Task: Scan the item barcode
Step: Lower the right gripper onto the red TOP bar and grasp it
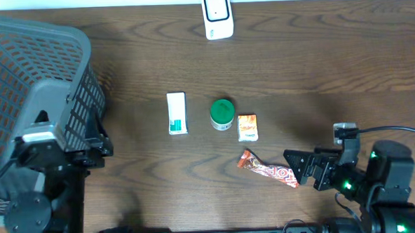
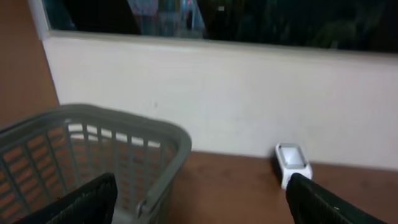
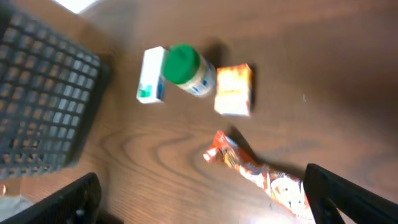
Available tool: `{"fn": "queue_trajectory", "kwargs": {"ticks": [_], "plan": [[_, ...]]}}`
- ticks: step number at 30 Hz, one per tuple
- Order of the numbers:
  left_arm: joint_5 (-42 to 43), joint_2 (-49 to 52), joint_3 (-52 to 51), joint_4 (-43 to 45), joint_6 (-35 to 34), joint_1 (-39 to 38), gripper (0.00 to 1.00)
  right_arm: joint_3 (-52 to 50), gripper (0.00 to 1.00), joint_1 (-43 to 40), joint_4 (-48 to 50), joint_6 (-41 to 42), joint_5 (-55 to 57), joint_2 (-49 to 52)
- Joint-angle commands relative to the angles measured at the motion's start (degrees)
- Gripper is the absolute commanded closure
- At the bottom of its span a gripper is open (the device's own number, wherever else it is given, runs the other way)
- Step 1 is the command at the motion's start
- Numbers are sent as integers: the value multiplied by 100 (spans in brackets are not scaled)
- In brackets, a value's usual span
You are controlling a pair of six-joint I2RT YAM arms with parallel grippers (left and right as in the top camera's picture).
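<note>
Four items lie mid-table. The red snack bar [image 1: 268, 168], just beside the right gripper [image 1: 299, 167], looks the likely pick. Its flat, slick wrapper could slip or crumple, hiding the barcode from the scanner [image 1: 217, 15] at the far edge. Both jaws stand apart and empty, with the left gripper [image 1: 102, 145] beside the basket [image 1: 48, 92].

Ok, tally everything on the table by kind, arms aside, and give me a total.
Boxes: 2 (white-green box, orange box)
Jars: 1 (green-lidded jar)
Snack bars: 1 (red snack bar)
Baskets: 1 (grey basket)
Scanners: 1 (white scanner)
Total: 6
</note>
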Motion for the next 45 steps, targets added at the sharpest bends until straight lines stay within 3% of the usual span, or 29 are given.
{"fn": "queue_trajectory", "kwargs": {"ticks": [1,8,15,23,30,37,43,45], "plan": [[79,0,-439,28,348,-24,12,-588,1,61,-26,634,197,20],[98,0,-1202,437,278,-24,12,-1469,1,61,214,1711,411,24],[98,0,-1659,439,280,-26,13,-1746,1,61,157,2111,1012,94],[94,2,-1982,442,282,-275,13,-1845,1,61,426,1985,1939,787],[90,2,-1982,439,284,-275,13,-1845,1,61,970,1943,1777,1952],[90,2,-1982,400,284,-275,13,-1845,13,68,1239,1587,925,2983],[70,4,-1982,302,286,-271,12,-1845,15,68,1300,1290,684,3130],[70,9,-1982,243,289,-271,12,-1845,22,68,1401,1215,688,3130]]}}
